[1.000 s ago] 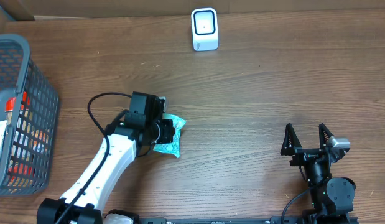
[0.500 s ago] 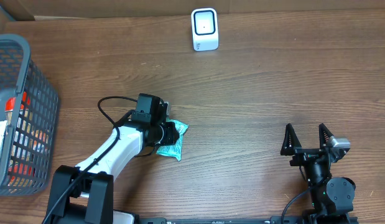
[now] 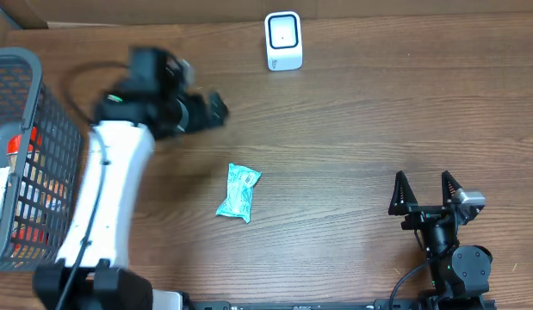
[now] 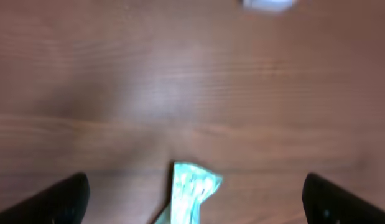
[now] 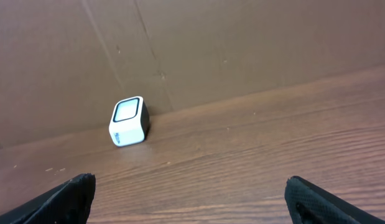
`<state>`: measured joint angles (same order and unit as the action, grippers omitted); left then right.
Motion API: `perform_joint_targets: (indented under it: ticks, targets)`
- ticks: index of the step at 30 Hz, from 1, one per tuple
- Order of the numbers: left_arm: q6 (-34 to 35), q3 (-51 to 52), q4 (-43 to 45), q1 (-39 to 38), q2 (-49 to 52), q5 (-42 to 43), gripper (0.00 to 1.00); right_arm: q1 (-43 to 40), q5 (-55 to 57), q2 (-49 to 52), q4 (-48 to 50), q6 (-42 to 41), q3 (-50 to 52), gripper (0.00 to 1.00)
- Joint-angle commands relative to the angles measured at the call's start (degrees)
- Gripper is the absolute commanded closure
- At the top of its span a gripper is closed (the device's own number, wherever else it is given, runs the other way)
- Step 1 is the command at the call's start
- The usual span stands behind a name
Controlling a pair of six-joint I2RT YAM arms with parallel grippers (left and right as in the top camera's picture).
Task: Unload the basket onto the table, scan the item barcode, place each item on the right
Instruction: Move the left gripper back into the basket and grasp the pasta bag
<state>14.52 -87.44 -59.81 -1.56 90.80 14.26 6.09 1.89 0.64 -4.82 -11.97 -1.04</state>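
The item, a small teal packet [image 3: 238, 192], lies flat on the wooden table, free of both grippers. My left gripper [image 3: 212, 109] is up and to the left of it, blurred by motion. In the left wrist view the packet [image 4: 192, 194] shows low in the frame, below and between the widely open fingers [image 4: 63, 200], with nothing held. The white barcode scanner [image 3: 283, 40] stands at the table's back edge and also appears in the right wrist view as a white box [image 5: 128, 121]. At the front right my right gripper [image 3: 424, 193] rests open and empty.
A grey mesh basket [image 3: 51, 129] with several packaged goods stands at the left edge. A cardboard wall [image 5: 198, 50] backs the table behind the scanner.
My left gripper opened and let go of the teal packet, which now lies on the table. The left arm swung up and away to the back left. The right arm has not moved.
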Motion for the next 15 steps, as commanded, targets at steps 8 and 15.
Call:
perform_joint_targets:
  ticks: [8, 15]
  targets:
    - [-3.67, -30.64, -12.59, 18.8, -0.59, -2.78, 0.0, 0.28, 0.42, -0.48, 0.2, 0.02, 0.57, 0.0]
    - [5.29, -28.96, -12.35, 38.38, -0.11, -0.39, 0.0, 0.28, 0.42, -0.48, 0.2, 0.02, 0.57, 0.0]
